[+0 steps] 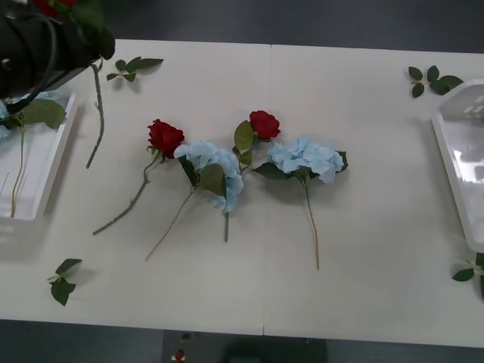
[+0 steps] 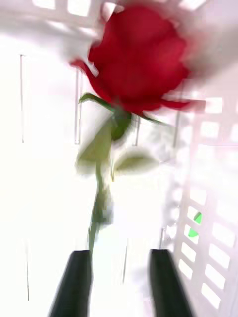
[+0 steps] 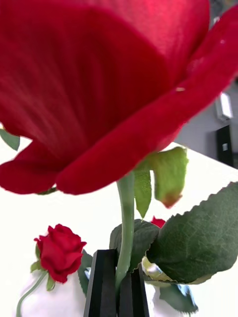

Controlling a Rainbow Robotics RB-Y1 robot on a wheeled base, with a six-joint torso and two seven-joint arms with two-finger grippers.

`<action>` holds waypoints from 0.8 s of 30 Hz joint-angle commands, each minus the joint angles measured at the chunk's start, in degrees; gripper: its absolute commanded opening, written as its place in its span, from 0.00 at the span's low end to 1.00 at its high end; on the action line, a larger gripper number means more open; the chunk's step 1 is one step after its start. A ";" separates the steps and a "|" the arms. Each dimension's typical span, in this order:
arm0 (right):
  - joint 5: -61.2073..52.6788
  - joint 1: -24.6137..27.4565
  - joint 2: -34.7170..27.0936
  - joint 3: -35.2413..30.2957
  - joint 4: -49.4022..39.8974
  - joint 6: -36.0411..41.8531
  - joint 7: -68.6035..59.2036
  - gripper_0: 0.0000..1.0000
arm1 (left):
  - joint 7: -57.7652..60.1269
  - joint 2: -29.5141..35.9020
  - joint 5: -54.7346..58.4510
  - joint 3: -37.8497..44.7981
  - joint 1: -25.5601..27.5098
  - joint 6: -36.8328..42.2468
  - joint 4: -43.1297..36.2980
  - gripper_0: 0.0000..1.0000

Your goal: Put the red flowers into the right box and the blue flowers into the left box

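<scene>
My left gripper (image 1: 87, 38) hangs over the table's far left corner, shut on the stem of a red flower (image 3: 114, 84) whose stem (image 1: 97, 113) dangles down. In the left wrist view its fingers (image 3: 104, 282) pinch that stem. Two more red flowers (image 1: 165, 138) (image 1: 264, 124) and two blue flowers (image 1: 215, 170) (image 1: 306, 159) lie mid-table. The left box (image 1: 57, 162) holds a blue flower (image 1: 34, 113). My right gripper (image 2: 121, 255) is open above the right box (image 1: 451, 162), where a red flower (image 2: 139, 59), just let go, is dropping toward the white floor (image 2: 44, 173), its stem end near one finger.
Loose green leaf sprigs lie at the far left (image 1: 132, 68), far right (image 1: 432, 79), near left (image 1: 62, 283) and near right (image 1: 469, 272). The near edge of the table, in front of the flowers, is bare. The right box has a latticed side wall (image 2: 208, 208).
</scene>
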 commanded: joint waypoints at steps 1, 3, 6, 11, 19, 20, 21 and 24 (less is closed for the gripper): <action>-0.72 -1.09 -0.24 -0.24 -0.61 -0.26 1.73 0.83 | -12.21 -1.69 5.15 3.58 4.69 -0.90 -5.29 0.00; -2.75 -1.09 -0.24 -0.24 -0.61 0.00 1.73 0.83 | -18.53 -3.45 7.61 4.64 5.83 -0.73 -6.78 0.00; -5.82 -1.09 -0.24 -1.74 -2.10 2.81 1.73 0.83 | -25.30 -6.61 10.87 4.20 5.31 -0.73 -8.36 0.00; -8.46 -1.09 0.11 -7.72 -9.40 15.21 1.11 0.83 | -30.14 -12.50 14.12 -3.71 -1.90 -0.73 -8.01 0.00; -12.33 -1.09 7.58 -21.34 -20.12 32.43 -0.21 0.83 | -30.22 -26.74 12.98 -13.56 -11.74 -3.10 -3.00 0.00; -12.50 -1.09 9.17 -23.71 -22.23 34.37 -0.03 0.83 | -30.22 -28.76 13.06 -14.43 -12.54 -4.24 -1.95 0.00; -12.59 -1.09 10.40 -25.21 -23.81 35.60 0.41 0.83 | -30.14 -30.26 13.15 -15.05 -13.24 -4.77 -1.16 0.00; -14.96 -1.00 12.68 -27.23 -28.82 37.53 0.76 0.83 | -30.14 -34.47 13.33 -16.19 -15.00 -6.35 1.04 0.00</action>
